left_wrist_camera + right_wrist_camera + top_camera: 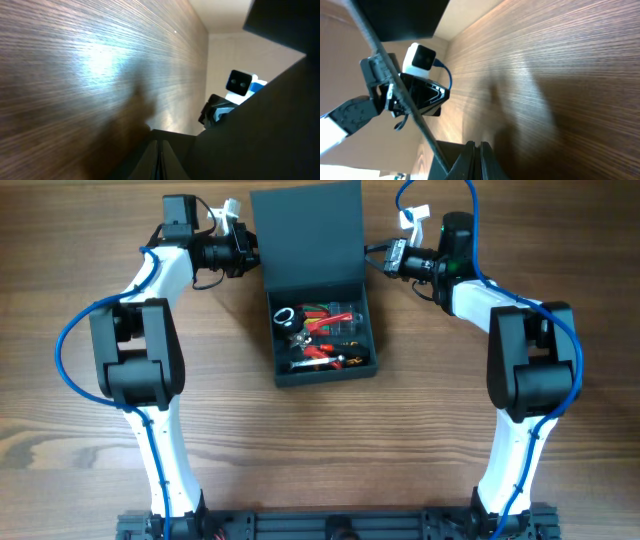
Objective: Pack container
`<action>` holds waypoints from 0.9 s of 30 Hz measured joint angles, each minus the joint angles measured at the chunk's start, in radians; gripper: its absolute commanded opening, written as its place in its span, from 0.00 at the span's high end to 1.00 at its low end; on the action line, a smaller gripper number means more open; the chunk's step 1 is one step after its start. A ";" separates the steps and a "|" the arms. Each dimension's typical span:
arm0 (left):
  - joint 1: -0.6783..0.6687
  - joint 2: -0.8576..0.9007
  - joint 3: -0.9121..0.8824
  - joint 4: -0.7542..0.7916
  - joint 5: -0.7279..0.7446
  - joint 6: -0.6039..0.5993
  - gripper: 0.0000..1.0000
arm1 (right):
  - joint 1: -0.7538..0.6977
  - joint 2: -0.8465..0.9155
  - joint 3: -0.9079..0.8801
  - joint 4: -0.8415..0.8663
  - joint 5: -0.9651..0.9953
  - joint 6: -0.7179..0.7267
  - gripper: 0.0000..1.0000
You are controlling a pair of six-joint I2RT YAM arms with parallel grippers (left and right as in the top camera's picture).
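The dark teal-grey container [326, 375] sits open at the table's centre back, its flap lid [305, 235] standing up behind it. Inside lie red-handled hand tools [322, 330] and small metal parts. My left gripper [254, 252] is at the lid's left edge, fingers pressed together [160, 150]; the lid [260, 130] fills the right of the left wrist view. My right gripper [374, 260] is at the lid's right edge, fingers together [479, 150]. The lid's thin edge [400, 17] runs beside them. I see nothing held between either pair of fingers.
Bare wood-grain table [80, 430] surrounds the container. Both arm bases stand at the front edge. The right arm's wrist camera shows in the left wrist view [240, 82], and the left arm's in the right wrist view [420, 57].
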 measured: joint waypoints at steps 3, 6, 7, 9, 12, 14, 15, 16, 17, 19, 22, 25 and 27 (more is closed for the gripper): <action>-0.002 -0.005 0.000 -0.001 0.020 -0.009 0.96 | -0.002 0.000 0.000 0.025 -0.037 0.022 0.96; -0.011 -0.054 -0.001 -0.054 -0.010 -0.001 0.96 | -0.001 -0.010 0.000 0.023 -0.053 0.033 0.96; -0.015 -0.085 -0.002 -0.087 -0.026 0.008 0.96 | 0.000 -0.021 0.000 0.017 -0.056 0.036 0.96; -0.030 -0.172 -0.002 -0.181 -0.070 0.035 0.96 | 0.003 -0.079 0.000 -0.024 -0.057 0.037 0.96; -0.064 -0.327 0.001 -0.350 -0.163 0.100 0.96 | 0.006 -0.194 0.000 -0.117 -0.037 0.012 0.96; -0.089 -0.417 0.003 -0.447 -0.216 0.137 0.96 | 0.007 -0.301 0.002 -0.267 0.003 -0.047 0.96; -0.104 -0.455 0.004 -0.510 -0.240 0.150 0.96 | 0.007 -0.351 0.003 -0.359 0.027 -0.079 0.96; -0.119 -0.483 0.005 -0.560 -0.259 0.164 0.96 | 0.007 -0.397 0.006 -0.451 0.056 -0.118 0.96; -0.137 -0.509 0.006 -0.631 -0.285 0.176 0.96 | 0.008 -0.444 0.006 -0.542 0.091 -0.166 0.96; -0.176 -0.554 0.005 -0.722 -0.348 0.195 0.96 | 0.011 -0.553 0.003 -0.717 0.191 -0.274 0.96; -0.256 -0.640 0.005 -0.803 -0.475 0.209 0.96 | 0.014 -0.720 0.003 -0.858 0.339 -0.399 0.96; -0.328 -0.741 0.004 -0.811 -0.608 0.200 0.96 | 0.014 -0.861 0.003 -0.902 0.453 -0.480 0.96; -0.370 -0.828 0.004 -0.810 -0.732 0.186 0.95 | 0.014 -0.938 0.003 -0.937 0.525 -0.521 0.96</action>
